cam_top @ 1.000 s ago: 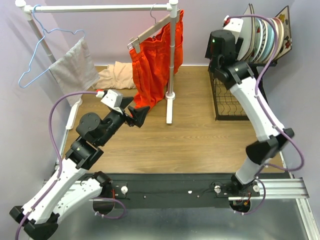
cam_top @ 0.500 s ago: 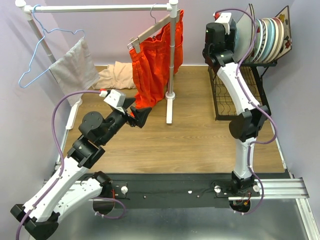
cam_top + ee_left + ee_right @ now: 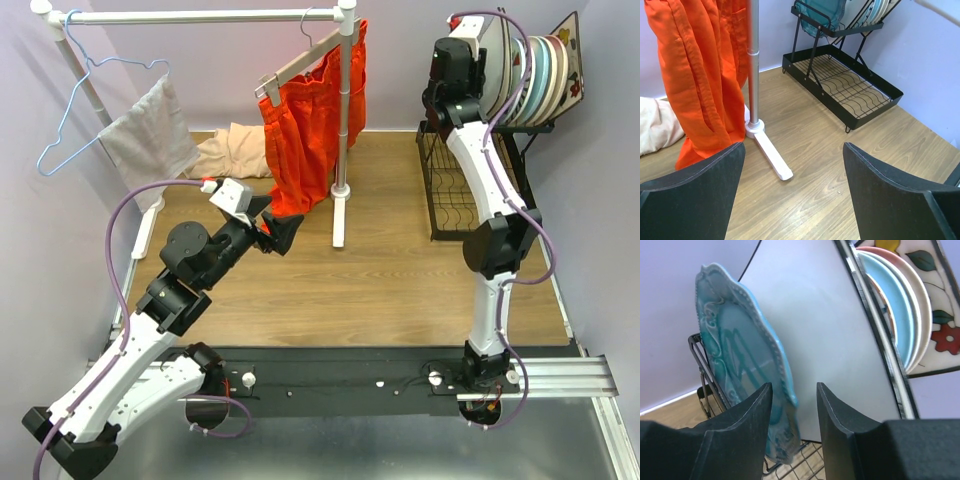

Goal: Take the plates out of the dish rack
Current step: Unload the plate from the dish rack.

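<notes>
1. Right fingers (image 3: 794, 386): partly open. They straddle the scalloped rim of the teal plate (image 3: 740, 355), one finger on each face. Whether either finger touches the plate cannot be told.
2. Left fingers (image 3: 792, 190): spread wide, holding nothing, above the desk (image 3: 380, 290).
3. Right arm: stretched far up and forward to the upper shelf of the dish rack (image 3: 817, 96) at the far right corner of the desk.
4. Left arm: bent over the left-middle of the desk, with its fingers aimed toward the foot of the clothes rail (image 3: 340, 215).
5. Upper shelf contents: the plates (image 3: 535, 80) stand on edge in a row. The teal plate is foremost, followed by a plain square plate (image 3: 830, 340), round plates, and a flowered square plate (image 3: 935, 305).
</notes>
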Tool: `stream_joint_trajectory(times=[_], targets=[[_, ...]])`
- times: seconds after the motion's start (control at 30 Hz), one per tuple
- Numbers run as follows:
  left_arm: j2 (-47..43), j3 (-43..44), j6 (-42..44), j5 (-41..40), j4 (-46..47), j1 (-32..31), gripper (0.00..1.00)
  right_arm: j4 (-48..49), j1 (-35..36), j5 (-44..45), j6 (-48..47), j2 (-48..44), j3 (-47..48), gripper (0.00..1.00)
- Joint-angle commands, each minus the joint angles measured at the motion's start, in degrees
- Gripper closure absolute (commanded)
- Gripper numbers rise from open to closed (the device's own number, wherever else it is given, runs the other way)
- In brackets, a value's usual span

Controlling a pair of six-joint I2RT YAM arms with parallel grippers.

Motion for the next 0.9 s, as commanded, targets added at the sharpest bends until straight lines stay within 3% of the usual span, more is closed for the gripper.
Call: stream_joint_trajectory(times=[0.0, 0.4, 0.87], targets=[[-0.59, -0.63, 0.49, -1.49, -0.12, 0.68, 0.12, 2.3, -0.29, -0.36, -1.5, 2.94, 2.92, 0.52], [0.56, -0.37, 0.4, -0.62, -0.21, 1.47, 0.12, 3.71, -0.81, -1.87, -1.85, 4.61, 2.22, 0.6], [0.47, -0.54, 0.32, -0.79, -0.21, 1.64, 0.13, 4.85, -1.95, -3.18, -2.03, 5.58, 1.86, 0.63]])
